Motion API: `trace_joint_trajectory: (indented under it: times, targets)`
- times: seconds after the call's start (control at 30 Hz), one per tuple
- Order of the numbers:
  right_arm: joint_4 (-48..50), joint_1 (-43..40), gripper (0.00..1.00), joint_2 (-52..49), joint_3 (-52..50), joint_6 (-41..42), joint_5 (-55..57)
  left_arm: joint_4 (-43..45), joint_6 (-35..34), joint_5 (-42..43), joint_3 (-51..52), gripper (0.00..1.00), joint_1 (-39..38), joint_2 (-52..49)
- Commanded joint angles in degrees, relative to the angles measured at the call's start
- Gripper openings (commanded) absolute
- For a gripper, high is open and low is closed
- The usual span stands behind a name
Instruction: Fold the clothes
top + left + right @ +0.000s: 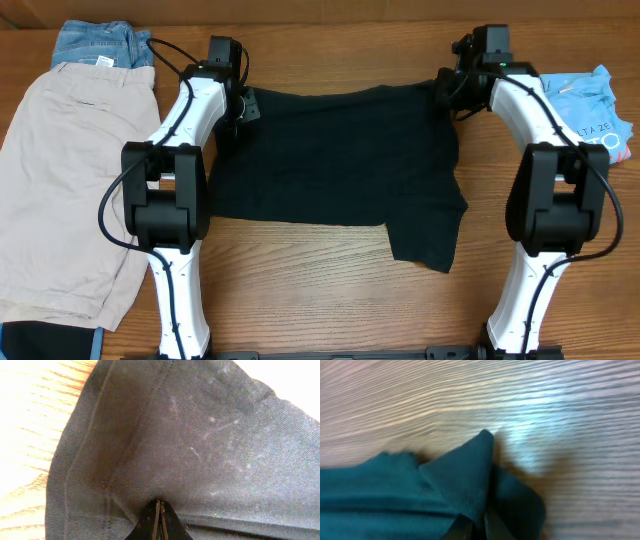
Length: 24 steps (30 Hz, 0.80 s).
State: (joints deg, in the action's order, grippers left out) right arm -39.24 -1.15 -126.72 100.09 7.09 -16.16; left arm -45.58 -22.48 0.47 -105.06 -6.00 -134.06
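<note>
My left pincer (158, 515) rests shut on the black T-shirt (330, 160) and my right pincer clamps its far edge; open counter (340, 60) lies beyond.

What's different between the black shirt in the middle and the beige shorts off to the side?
The black T-shirt is dark, the beige shorts pale. The T-shirt lies in the middle; the shorts lie beyond the left arm. The left hand rests on the T-shirt and the right hand pinches a far corner of it; no hand holds the shorts. Both lie spread on the wooden table.
</note>
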Motion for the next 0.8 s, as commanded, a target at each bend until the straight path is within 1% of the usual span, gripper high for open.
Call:
trace_joint_trajectory:
  times: [0.0,0.07,0.13,0.17,0.23,0.27,0.37,0.5,0.57,0.77]
  targets:
    - [-1.55,-0.15,0.07,3.63,1.99,-8.44,-12.50,-1.95,0.20,2.08,3.04,0.06,-0.66,-6.73]
    - [-3.21,0.42,0.07,3.93,1.99,-15.65,-20.28,-2.38,0.20,2.08,3.04,0.07,-0.66,-6.73]
    - [-3.26,0.55,0.08,3.96,1.99,-17.75,-21.14,-2.69,0.20,2.03,3.04,0.07,-0.66,-6.73]
    - [-2.86,0.55,0.08,3.96,1.99,-17.49,-19.47,-2.84,0.20,1.92,3.04,0.07,-0.66,-6.73]
    - [-2.45,0.55,0.07,3.96,1.99,-13.20,-12.22,-3.06,0.20,1.92,3.04,0.08,-0.66,-6.73]
    - [-2.62,0.52,0.07,4.02,1.99,-12.44,-9.92,-3.06,0.20,1.92,3.04,0.08,-0.66,-6.73]
    - [-3.13,0.55,0.04,4.31,1.99,-12.35,-5.51,-3.06,0.17,1.92,3.04,0.08,-0.66,-6.73]
    - [-1.29,1.20,0.04,5.16,1.99,-9.62,1.46,-3.06,0.17,1.92,3.04,0.08,-0.66,-6.73]
    - [0.52,1.68,0.04,5.81,1.99,-9.62,4.98,-3.10,0.17,1.92,3.04,0.09,-0.66,-6.73]
    - [4.07,2.32,0.04,9.27,1.99,-9.64,6.29,-3.56,0.17,1.92,3.04,0.09,-0.66,-6.73]
